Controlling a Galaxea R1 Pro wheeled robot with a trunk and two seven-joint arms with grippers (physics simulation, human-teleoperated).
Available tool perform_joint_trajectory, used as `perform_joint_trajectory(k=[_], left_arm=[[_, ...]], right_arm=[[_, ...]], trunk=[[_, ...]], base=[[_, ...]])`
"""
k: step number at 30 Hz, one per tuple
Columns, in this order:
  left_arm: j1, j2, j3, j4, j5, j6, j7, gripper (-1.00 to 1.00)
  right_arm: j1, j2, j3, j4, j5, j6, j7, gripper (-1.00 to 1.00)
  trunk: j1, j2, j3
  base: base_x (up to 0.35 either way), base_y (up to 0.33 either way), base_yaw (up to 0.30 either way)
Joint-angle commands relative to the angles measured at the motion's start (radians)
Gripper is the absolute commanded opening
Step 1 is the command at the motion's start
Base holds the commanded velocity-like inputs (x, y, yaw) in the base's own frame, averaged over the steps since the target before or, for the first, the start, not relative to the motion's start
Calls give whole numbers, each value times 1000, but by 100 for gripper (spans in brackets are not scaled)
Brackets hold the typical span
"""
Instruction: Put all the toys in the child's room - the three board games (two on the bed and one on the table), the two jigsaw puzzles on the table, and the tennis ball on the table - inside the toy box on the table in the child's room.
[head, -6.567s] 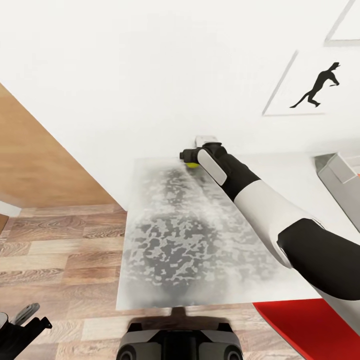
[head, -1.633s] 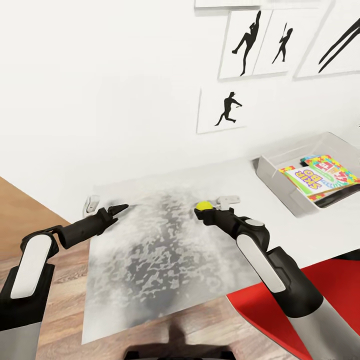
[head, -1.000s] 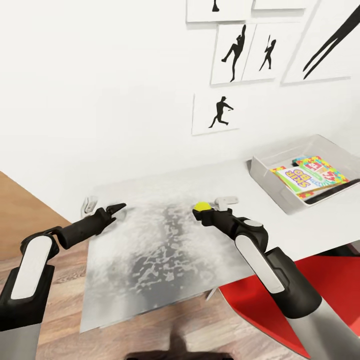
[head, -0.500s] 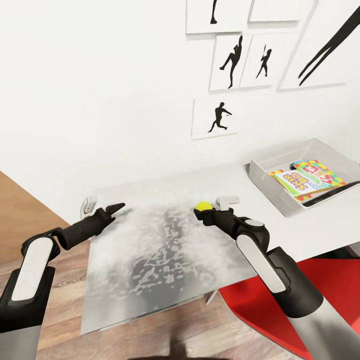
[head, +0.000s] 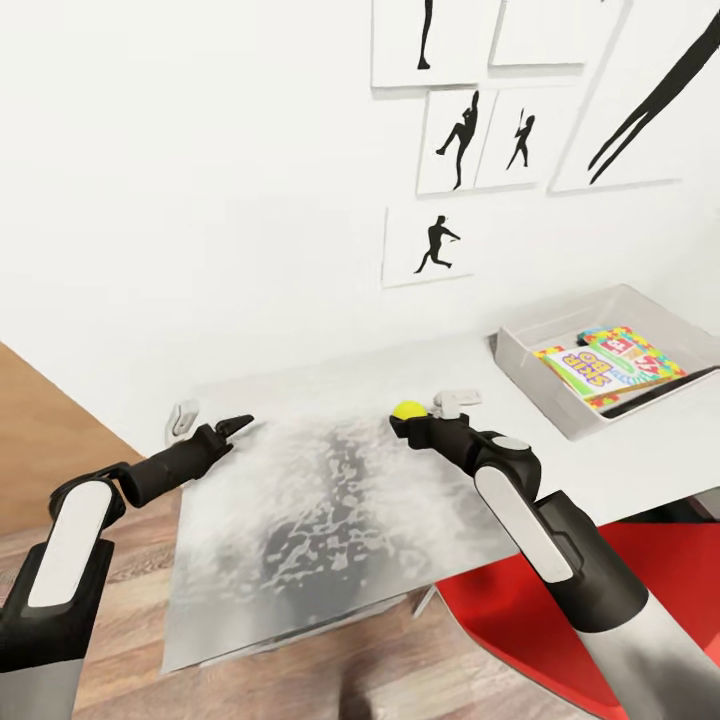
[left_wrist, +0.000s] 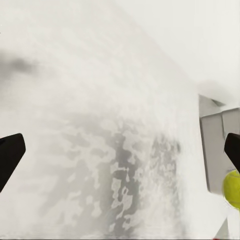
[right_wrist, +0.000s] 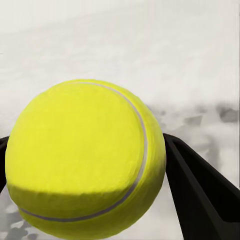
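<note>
Nearest me, wood floor (head: 120, 640) on the left and a red surface (head: 520, 610) low on the right, partly under the table edge.

Both arms reach out over the table (head: 330, 500), whose light grey top is mottled with dark patches.

Left gripper (head: 235, 424) hangs above the table's left part; in its wrist view the two dark fingertips (left_wrist: 10, 155) sit wide apart with nothing between them.

Right gripper (head: 406, 420) is over the middle of the table, fingers clamped on the tennis ball (head: 406, 411). In the right wrist view the ball (right_wrist: 85, 157) sits between the black fingers (right_wrist: 200, 190).

Just past the right gripper, a small pale bracket-like part mounted on it; a similar one (head: 183, 415) on the left gripper.

Farther right, the toy box (head: 530, 375) sits on the table, well apart from the ball. Inside it lies the SKIP-BO game (head: 585, 366) with a jigsaw-patterned box (head: 640, 352) beside it.

Far: white wall (head: 200, 200) with black silhouette pictures (head: 432, 245).
</note>
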Motion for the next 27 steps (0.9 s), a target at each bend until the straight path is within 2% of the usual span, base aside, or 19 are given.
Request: perform_joint_trajectory(k=[1,5,7,11,12,13,19,21,22,23,27], left_arm=[[4,-1,-8,1,10,3,10,100],[34,-15,-62,6,16,-21,4,100],[46,-25,-74,7,17,-28,3,100],[84,-72,-90,9,11,-39,2,100],[105,-83,-93,9,10,-40,2,100],[150,-93,-94,8,8,-46,1,100],[187,-98,-96,6,-3,-61,3,100],[190,-100,-96,7,-21,-62,3,100],[192,-102,-97,8,-47,-63,3,100],[193,-102,-97,9,-58,-65,3,100],[215,-98,-112,11,-46,-57,-16,100]], right_arm=[[-1,-1,2,-1,-12,0,-12,-100],[-12,-2,-2,-1,-12,3,-12,-100],[-16,-3,-4,-1,-11,5,-12,-100],[-29,-3,-6,-1,-12,7,-12,-100],[-31,-3,-7,-1,-12,7,-12,-100],[-35,-4,-7,-1,-12,8,-12,-100],[-37,-17,-13,-1,-12,8,-8,-100],[-37,-18,-15,-1,-12,7,-8,-100],[-37,-18,-16,-1,-12,5,-8,-100],[-36,-19,-16,-1,-12,4,-8,-100],[-53,4,5,-13,-30,13,1,-100]], trunk=[[0,-1,1],[0,-1,7],[0,-1,10],[0,-1,17],[0,-1,19],[0,-1,20],[0,-1,30],[0,-1,32],[0,-1,33],[0,-1,33],[0,-1,33]], base=[[0,0,0],[0,0,0],[0,0,0],[0,0,0],[0,0,0],[0,0,0],[0,0,0],[0,0,0],[0,0,0],[0,0,0],[0,0,0]])
